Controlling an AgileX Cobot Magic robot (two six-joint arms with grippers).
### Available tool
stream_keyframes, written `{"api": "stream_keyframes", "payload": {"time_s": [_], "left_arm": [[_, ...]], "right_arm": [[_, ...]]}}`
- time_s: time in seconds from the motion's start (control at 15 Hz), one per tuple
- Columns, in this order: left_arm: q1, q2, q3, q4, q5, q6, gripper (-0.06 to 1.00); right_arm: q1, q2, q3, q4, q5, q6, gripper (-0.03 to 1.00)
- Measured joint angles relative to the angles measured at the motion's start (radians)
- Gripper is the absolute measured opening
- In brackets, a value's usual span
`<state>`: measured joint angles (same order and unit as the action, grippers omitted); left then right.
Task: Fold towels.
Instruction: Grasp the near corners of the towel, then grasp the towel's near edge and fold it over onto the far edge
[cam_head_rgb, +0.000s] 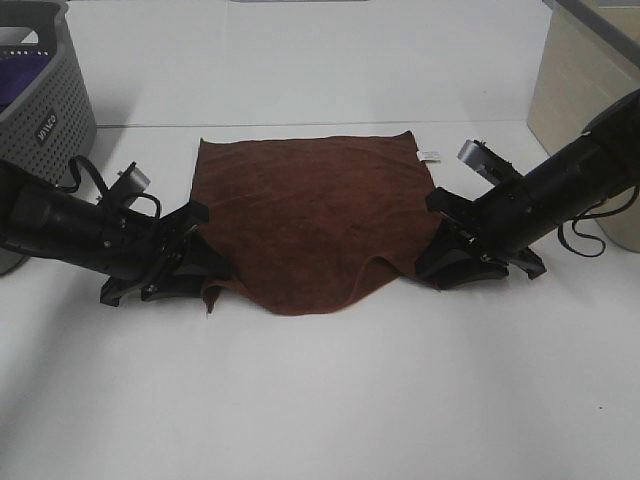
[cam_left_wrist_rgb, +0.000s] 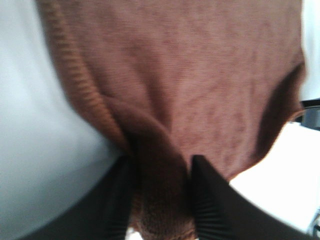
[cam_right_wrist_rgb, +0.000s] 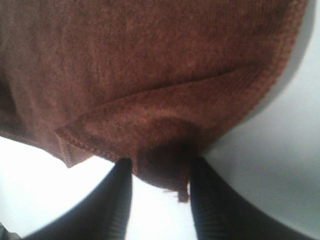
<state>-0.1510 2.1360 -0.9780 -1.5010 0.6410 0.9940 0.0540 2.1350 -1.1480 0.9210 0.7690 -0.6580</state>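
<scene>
Beside the towel (cam_head_rgb: 315, 225), both arms (cam_head_rgb: 80, 235) (cam_head_rgb: 560, 195) slant low (fingers (cam_left_wrist_rgb: 215, 200) closing on corners).

On counter (cam_head_rgb: 320, 400), ctr: towel (cam_head_rgb: 315, 225), spread flat. At towel's near-L corner: left tool (cam_head_rgb: 200, 268), corner btwn closing jaws. At near-R corner: right tool (cam_head_rgb: 440, 262), likewise w/ cloth btwn jaws. Both near corners still down on counter. On towel's far-R corner: label (cam_head_rgb: 429, 155). Behind & well L of towel: basket (cam_head_rgb: 45, 110). Behind & R of towel, apart: box (cam_head_rgb: 570, 90).
</scene>
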Motion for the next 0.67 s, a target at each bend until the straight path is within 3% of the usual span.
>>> {"api": "stream_keyframes", "payload": {"time_s": [0.13,0.27,0.4,0.47,0.53,0.67], "left_arm": [[0.0,0.003,0.0,0.035,-0.027,-0.008,0.07],[0.0,0.003,0.0,0.045,-0.032,-0.01,0.02],[0.0,0.0,0.0,0.066,-0.032,-0.027,0.01],[0.0,-0.011,0.0,0.106,-0.033,-0.054,0.01],[0.0,-0.044,0.001,0.241,-0.045,-0.14,0.01],[0.0,-0.101,0.002,0.399,-0.044,-0.259,0.01]], "right_arm": [[0.0,0.006,0.001,0.001,-0.017,0.002,0.13],[0.0,0.006,0.001,0.004,-0.021,0.004,0.03],[0.0,0.001,0.002,-0.025,-0.007,0.031,0.01],[0.0,-0.009,0.002,-0.066,0.013,0.057,0.01],[0.0,-0.039,0.003,-0.157,0.057,0.13,0.01],[0.0,-0.075,0.004,-0.234,0.106,0.194,0.01]]}}
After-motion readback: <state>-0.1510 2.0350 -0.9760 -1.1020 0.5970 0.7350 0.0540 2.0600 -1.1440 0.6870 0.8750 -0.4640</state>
